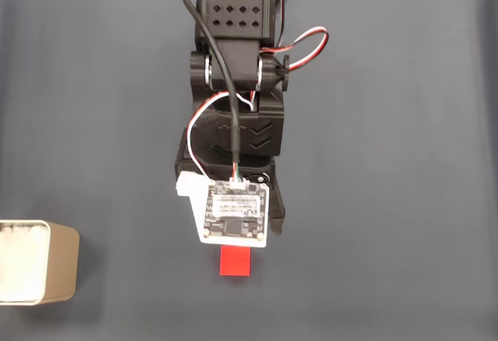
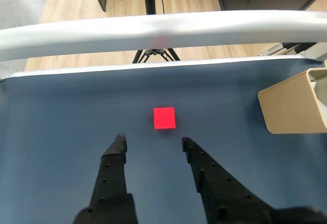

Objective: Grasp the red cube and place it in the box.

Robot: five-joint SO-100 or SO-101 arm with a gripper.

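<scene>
Approach step: gripper [image 2: 152, 141] spread wide and empty just short of the red cube [image 2: 164, 117] on the worktop; next, advance, close, carry to box [image 2: 288, 106].

In the fixed view, the arm's camera board [image 1: 233, 212] hides one of the end effector's fingers and the near part of the red cube [image 1: 235, 263]. The box [image 1: 47, 267] is cut by the left edge there, and by the right edge in the wrist view.

Fixed overhead; wrist looks forward
</scene>
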